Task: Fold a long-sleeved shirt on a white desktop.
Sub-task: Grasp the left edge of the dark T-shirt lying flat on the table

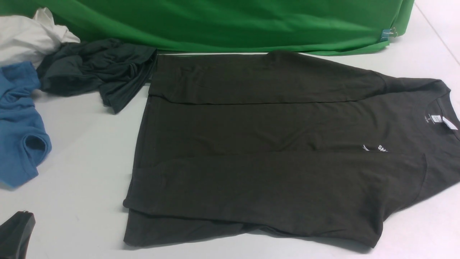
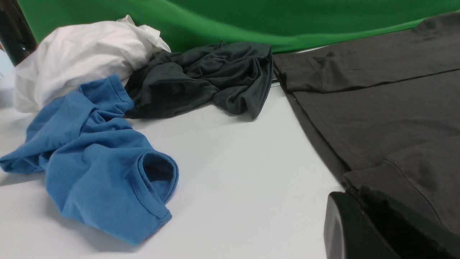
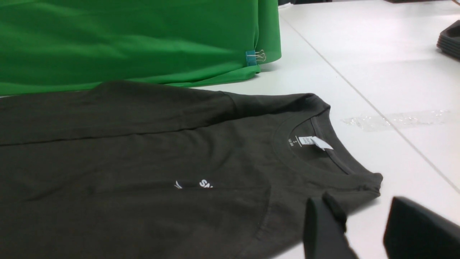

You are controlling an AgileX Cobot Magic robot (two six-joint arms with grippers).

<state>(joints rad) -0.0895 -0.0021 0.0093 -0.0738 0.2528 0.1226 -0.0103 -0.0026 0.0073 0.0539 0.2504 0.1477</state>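
Shirt (image 1: 273,151), sleeves folded in, flat on the white desktop (image 1: 82,151), far edge by the green backdrop (image 1: 230,25), hem corner touching a grey garment (image 1: 97,72), bare surface left and near; left gripper (image 1: 22,220) pressed together, right gripper (image 3: 363,223) spread beside the shoulder.

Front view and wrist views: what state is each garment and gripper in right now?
long-sleeved shirt, flat, both sleeves folded over the body.
grey garment, crumpled.
blue shirt, crumpled.
white garment, crumpled.
left gripper, shut, empty.
right gripper, open, empty.
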